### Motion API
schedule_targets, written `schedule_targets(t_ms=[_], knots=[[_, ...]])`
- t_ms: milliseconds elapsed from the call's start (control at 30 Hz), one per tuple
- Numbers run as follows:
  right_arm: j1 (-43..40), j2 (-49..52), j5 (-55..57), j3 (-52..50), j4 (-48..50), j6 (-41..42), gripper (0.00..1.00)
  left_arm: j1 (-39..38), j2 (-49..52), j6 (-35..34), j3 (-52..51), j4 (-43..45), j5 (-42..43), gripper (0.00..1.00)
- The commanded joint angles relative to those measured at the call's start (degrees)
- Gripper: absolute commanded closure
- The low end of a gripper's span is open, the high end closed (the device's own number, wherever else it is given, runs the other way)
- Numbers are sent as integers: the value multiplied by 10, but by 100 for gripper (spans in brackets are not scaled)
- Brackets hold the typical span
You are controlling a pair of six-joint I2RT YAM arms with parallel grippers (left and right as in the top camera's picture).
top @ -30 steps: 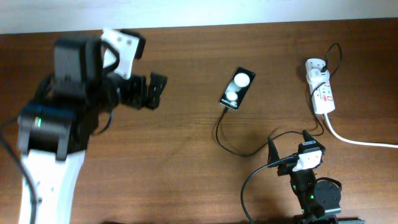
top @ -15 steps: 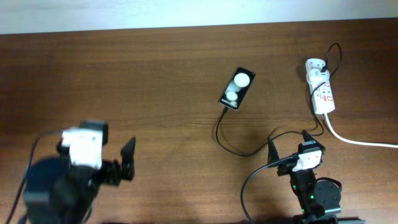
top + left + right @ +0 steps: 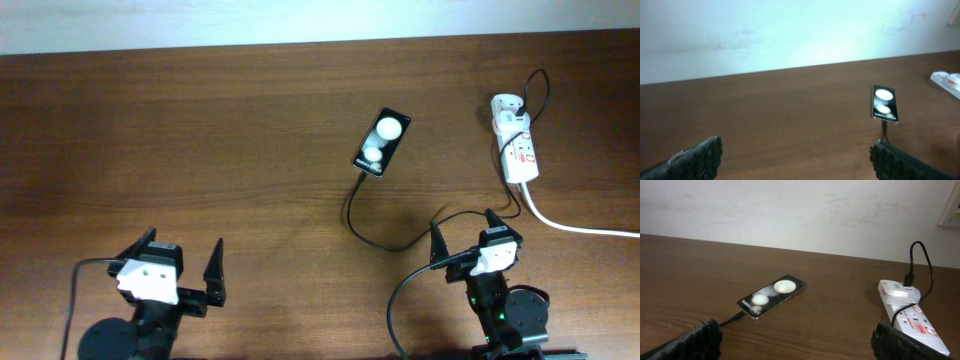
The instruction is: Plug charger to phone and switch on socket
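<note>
The black phone point(image 3: 380, 142) lies face up at mid-table, also seen in the left wrist view point(image 3: 884, 103) and the right wrist view point(image 3: 771, 296). The charger's thin black cable point(image 3: 372, 235) meets the phone's near end, loops across the wood and rises to its white adapter point(image 3: 508, 105) on the socket point(image 3: 520, 150) at the right point(image 3: 912, 316). My left gripper point(image 3: 180, 256) is open at the front left, far from everything. My right gripper point(image 3: 464, 232) is open in front of the socket, empty, over the cable loop.
A thick white cord point(image 3: 580, 228) runs from the socket off the right edge. The arms' own black leads point(image 3: 398, 300) curl at the front edge. A pale wall point(image 3: 800, 210) stands behind the table's far edge.
My left arm has swung back from the table's left middle down to the front-left edge, gripper still open. The right arm, phone, cable and socket have not moved.
</note>
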Motion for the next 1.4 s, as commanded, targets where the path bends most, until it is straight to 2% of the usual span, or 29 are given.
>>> schedule_targets(t_ms=[0, 300, 733, 1367], knots=[[-2, -6, -3, -3, -3, -4, 1, 4, -44, 7, -61, 35, -7, 1], [-2, -6, -3, -3, -3, -4, 1, 4, -134, 7, -178, 115, -7, 1], [-2, -6, -3, -3, -3, -4, 1, 4, -133, 7, -279, 230, -7, 1], [-2, -6, -3, -3, -3, -4, 1, 4, -133, 8, -318, 253, -16, 1]])
